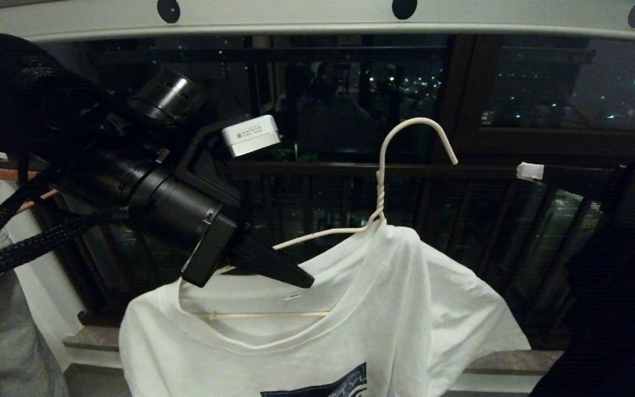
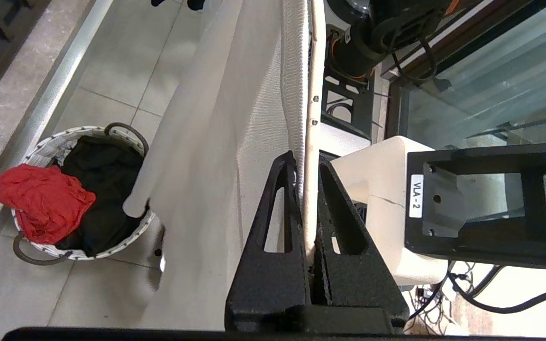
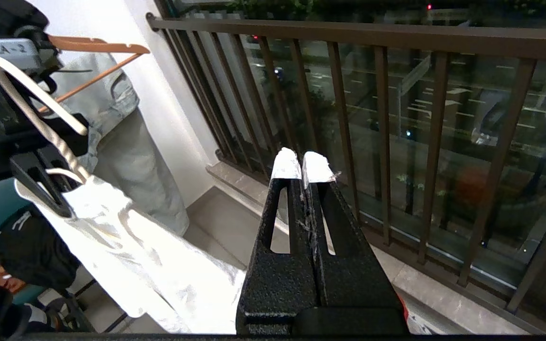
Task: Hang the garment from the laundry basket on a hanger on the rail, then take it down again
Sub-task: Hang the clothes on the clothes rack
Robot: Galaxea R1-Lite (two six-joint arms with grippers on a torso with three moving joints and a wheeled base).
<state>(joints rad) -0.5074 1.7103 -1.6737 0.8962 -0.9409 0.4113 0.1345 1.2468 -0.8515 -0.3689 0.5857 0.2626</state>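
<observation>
Our left gripper (image 1: 295,278) pinches the hanger (image 1: 382,182) bearing the T-shirt (image 1: 383,309) below the rail (image 1: 295,19) — right gripper (image 3: 301,163) idle, jaws pressed together.

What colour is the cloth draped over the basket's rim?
Red cloth, clearest in the left wrist view.

I can read "VLA - 2" on a small white sticker (image 2: 415,196) fixed to the black bracket (image 2: 481,199) in my left wrist view. The same "VLA-2" label (image 3: 3,49) shows on the white module in my right wrist view. The T-shirt print (image 1: 323,386) is illegible.
</observation>
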